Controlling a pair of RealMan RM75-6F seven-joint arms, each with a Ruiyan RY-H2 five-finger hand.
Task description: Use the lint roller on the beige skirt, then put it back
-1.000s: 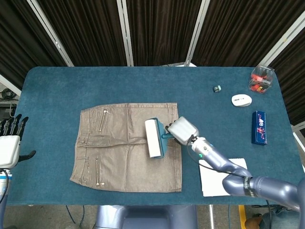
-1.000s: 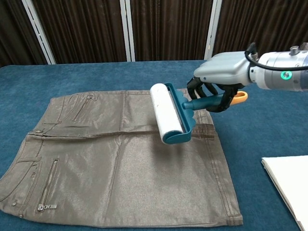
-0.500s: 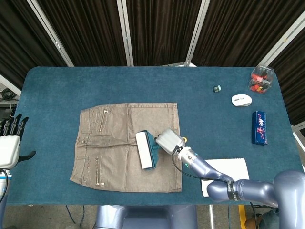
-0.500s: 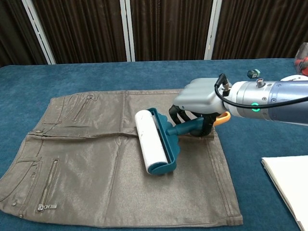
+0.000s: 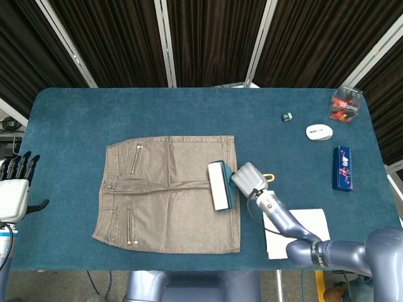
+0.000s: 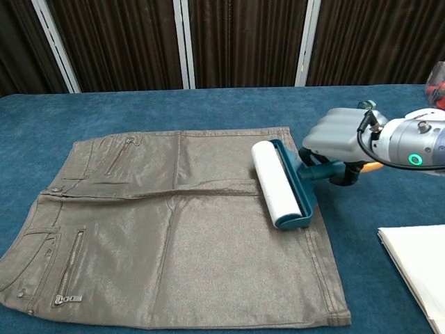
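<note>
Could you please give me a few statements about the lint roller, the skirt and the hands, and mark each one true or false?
1. The right hand holds the lint roller by its handle. True.
2. The roller lies on the beige skirt near its right edge. True.
3. The left hand presses the skirt flat. False: it is off at the table's left edge, apart from the skirt.
4. The white sheet of paper lies on the skirt. False: it lies on the table to the skirt's right.

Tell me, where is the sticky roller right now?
In both views the lint roller lies on the beige skirt near its right edge, held by the right robot hand.
</note>
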